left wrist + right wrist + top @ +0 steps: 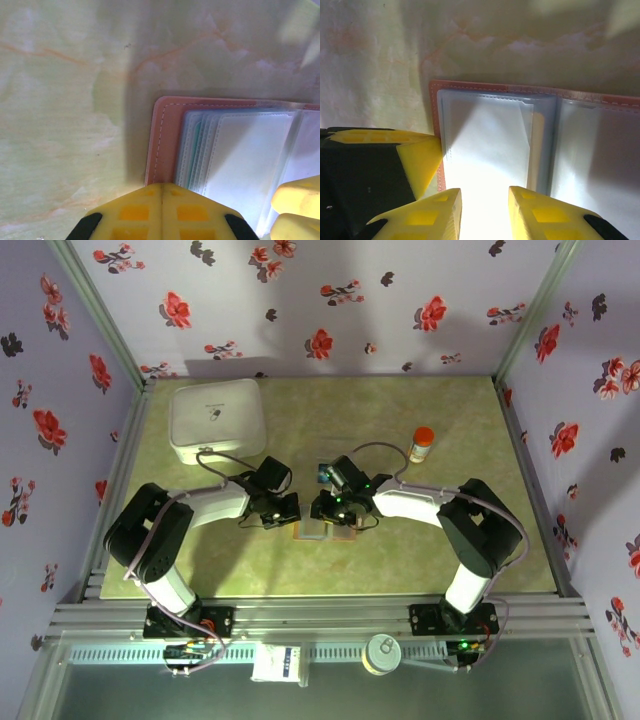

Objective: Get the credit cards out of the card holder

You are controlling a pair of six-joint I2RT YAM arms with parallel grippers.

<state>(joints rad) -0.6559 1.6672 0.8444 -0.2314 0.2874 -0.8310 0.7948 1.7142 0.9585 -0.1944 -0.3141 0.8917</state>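
- Currently the card holder (325,531) lies open and flat on the desk (400,565), near the middle, between the two grippers.
- Its brown stitched border faces up, with a stack of clear sleeves (250,160) fanned out inside it.
- A teal edge (198,145) shows among the stacked sleeves; I cannot tell if it is a card.
- Left gripper (162,192): jaws fully closed, yellow fingers pressed together with nothing between them. Its tip sits at the outer brown border of the card holder; I cannot tell whether it presses on it.
- Right gripper (485,202): jaws partly open, with a clear gap between the fingers. It is over the top sleeve of the card holder. Glare whitens the sleeve there, so contact cannot be judged, and nothing is seen clamped.
- The two grippers are close, the left one's finger just beside the right one's.
- White square box (215,420) at the far left of the desk.
- Orange-capped bottle (422,445) at the far right, well apart from the card holder.
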